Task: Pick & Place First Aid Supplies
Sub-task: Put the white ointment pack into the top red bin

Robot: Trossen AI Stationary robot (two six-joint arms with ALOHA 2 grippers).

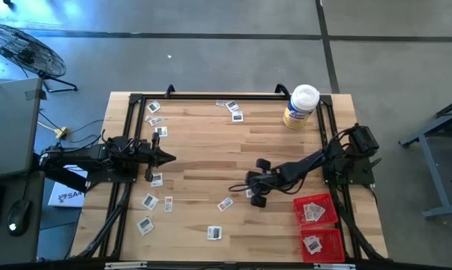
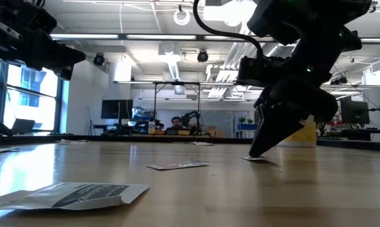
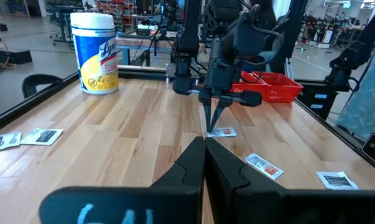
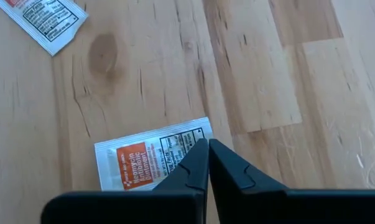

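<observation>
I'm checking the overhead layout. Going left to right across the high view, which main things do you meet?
Left gripper, shut → packet at the table's front edge → right gripper, shut on a packet → white-lidded jar → red trays.

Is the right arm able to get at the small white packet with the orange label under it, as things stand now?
Probably yes: the right hand is shut with its tips down on the edge of the small white packet with the orange label, and nothing lies between them on the bare wooden table.

"Lysol" on the wipes canister (image 3: 95,53), "Neomycin" on an orange-marked packet (image 4: 153,162)
</observation>
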